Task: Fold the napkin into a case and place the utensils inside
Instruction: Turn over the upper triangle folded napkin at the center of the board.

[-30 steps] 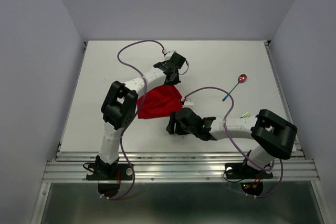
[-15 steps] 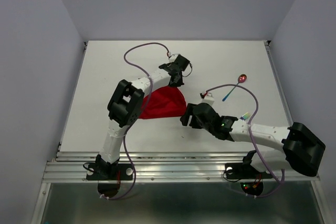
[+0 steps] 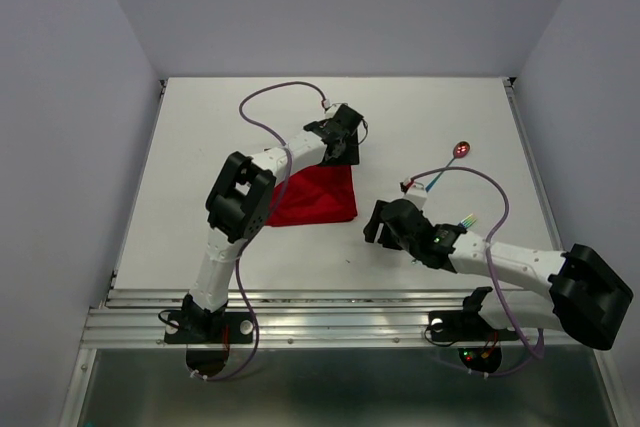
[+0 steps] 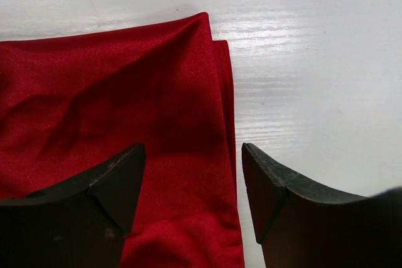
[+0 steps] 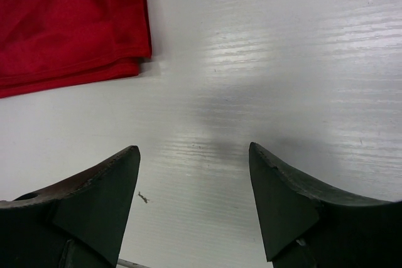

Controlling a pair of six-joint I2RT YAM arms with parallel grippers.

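Observation:
The red napkin (image 3: pixel 315 197) lies flat on the white table (image 3: pixel 200 147) as a folded, roughly rectangular shape. In the left wrist view its layered right edge (image 4: pixel 220 92) runs down between the jaws. My left gripper (image 3: pixel 343 155) hovers open over the napkin's far right corner (image 4: pixel 193 149) and does not grip the cloth. My right gripper (image 3: pixel 371 226) is open over bare table just right of the napkin's near right corner (image 5: pixel 195 149), with the cloth (image 5: pixel 69 23) at upper left. The spoon (image 3: pixel 461 150), with a shiny red bowl, lies at the right. The fork (image 3: pixel 467 219) peeks out beside the right arm.
Purple cables loop above both arms (image 3: pixel 280 92). Grey walls close in the table at the back and sides. An aluminium rail (image 3: pixel 340 322) runs along the near edge by the arm bases. A small dark speck (image 5: pixel 144 198) marks the table near my right fingers.
The left gripper has opened and let go of the napkin's far right corner, and the cloth now lies flatter and squarer. The right gripper has drawn back to the right, off the napkin.

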